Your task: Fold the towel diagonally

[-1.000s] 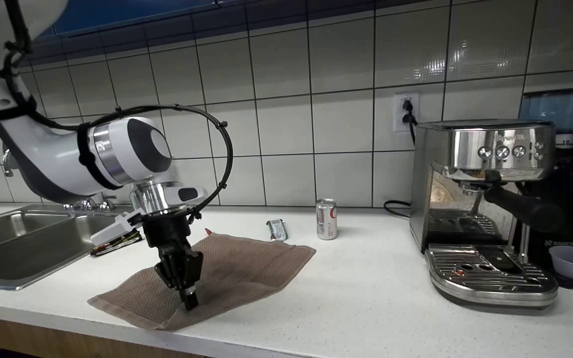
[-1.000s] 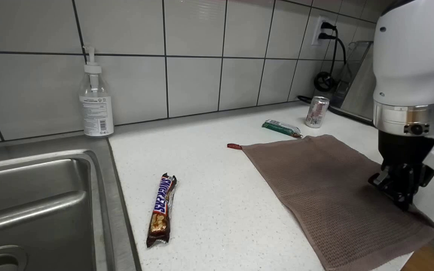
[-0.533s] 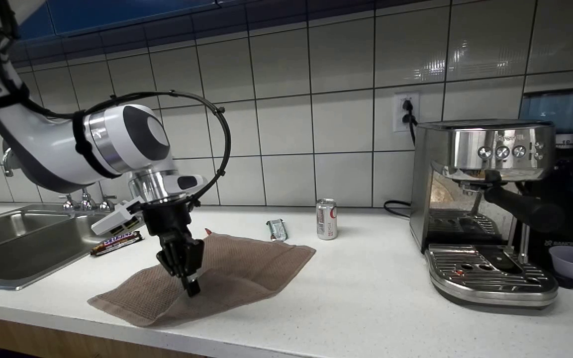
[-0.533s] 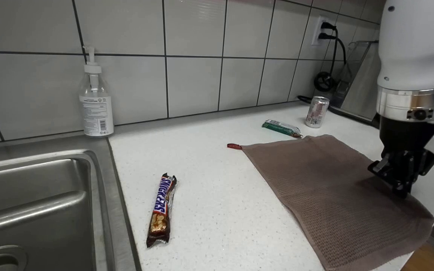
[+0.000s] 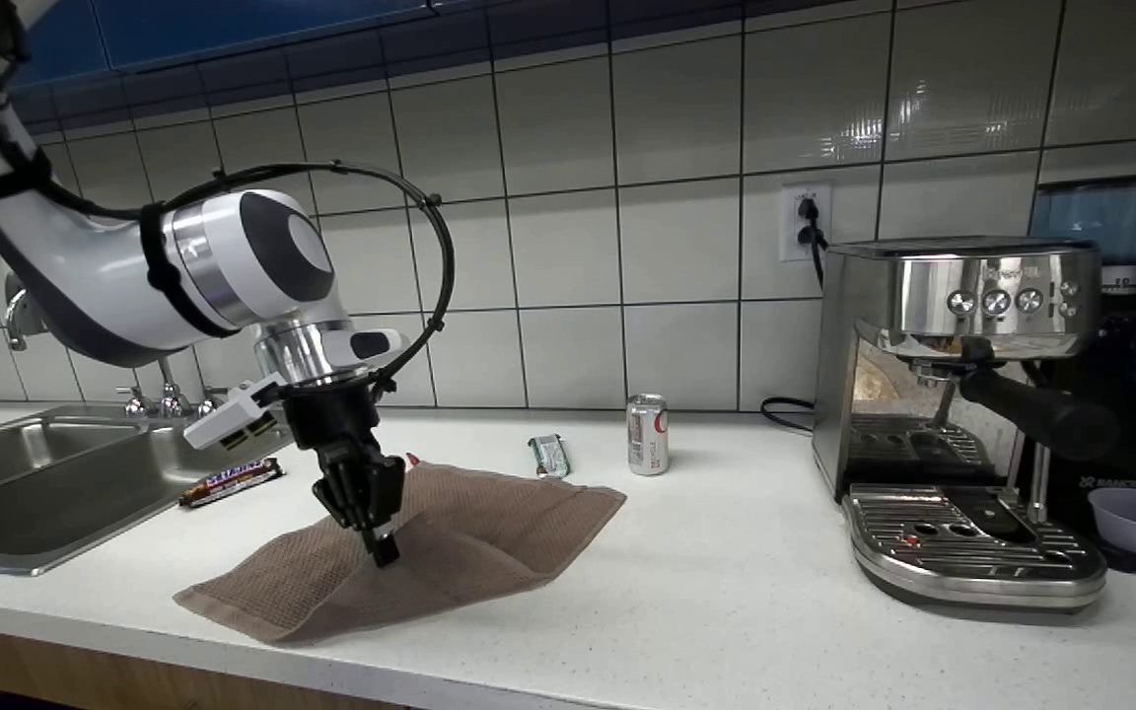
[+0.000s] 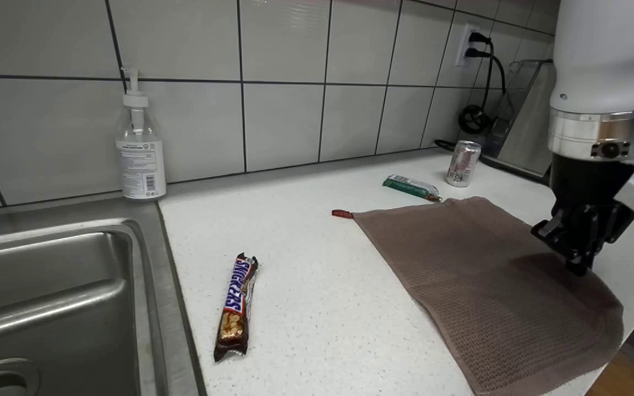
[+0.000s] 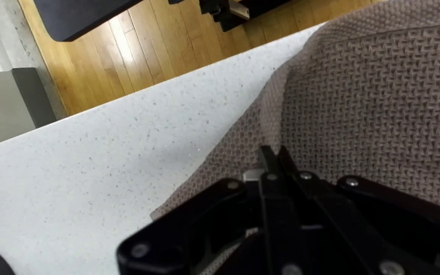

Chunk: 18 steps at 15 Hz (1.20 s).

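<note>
Wrist view and both exterior views agreed that the hand (image 7: 274,149) was down at the brown towel (image 7: 372,103), touching it. In an exterior view the cloth lay on the white table (image 5: 726,592), right of the sink (image 5: 75,493) and nearer than the silver can (image 5: 648,434), with the hand low over its near part. In both exterior views the corner with the red tag (image 6: 342,213) lay on the far side of the hand, apparently opposite the gripped part across the cloth. The towel looked roughly square, with no long axis to go by, so the fold line would likely be the diagonal between its left and right corners. On that reading the held cloth needed to travel over the line toward the tag, and a path too low could drag the whole towel instead of doubling it. The jaws were pressed fully together, and in the wrist view a hemmed border ran straight to their tips, while in both exterior views the cloth curved up to meet them. A pinch on thin cloth seemed the sound reading, though how much was caught could not be told, because the jaws hid it.
</note>
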### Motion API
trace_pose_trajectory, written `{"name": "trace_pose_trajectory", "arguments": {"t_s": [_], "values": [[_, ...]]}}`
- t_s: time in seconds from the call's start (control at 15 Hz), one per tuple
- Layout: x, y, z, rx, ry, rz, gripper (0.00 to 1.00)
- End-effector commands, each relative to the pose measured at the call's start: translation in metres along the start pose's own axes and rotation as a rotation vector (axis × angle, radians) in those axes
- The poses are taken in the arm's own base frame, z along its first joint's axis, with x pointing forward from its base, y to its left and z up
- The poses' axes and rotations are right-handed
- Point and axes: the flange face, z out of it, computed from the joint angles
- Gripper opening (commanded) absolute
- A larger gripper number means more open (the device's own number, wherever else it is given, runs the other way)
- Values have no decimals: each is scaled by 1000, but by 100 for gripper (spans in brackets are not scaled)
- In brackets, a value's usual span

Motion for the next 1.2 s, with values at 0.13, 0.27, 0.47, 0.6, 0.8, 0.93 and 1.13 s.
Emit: {"name": "trace_pose_trajectory", "arguments": {"t_s": [0.13, 0.27, 0.47, 0.6, 0.8, 0.93, 1.13], "values": [[8, -14, -26, 2, 5, 7, 1], [12, -21, -33, 4, 9, 8, 1], [19, -31, -43, 7, 17, 12, 1], [25, -37, -48, 10, 27, 12, 1], [33, -48, -50, 11, 20, -10, 1], [41, -54, -52, 16, 21, -21, 1], [53, -65, -56, 23, 32, -28, 1]]}}
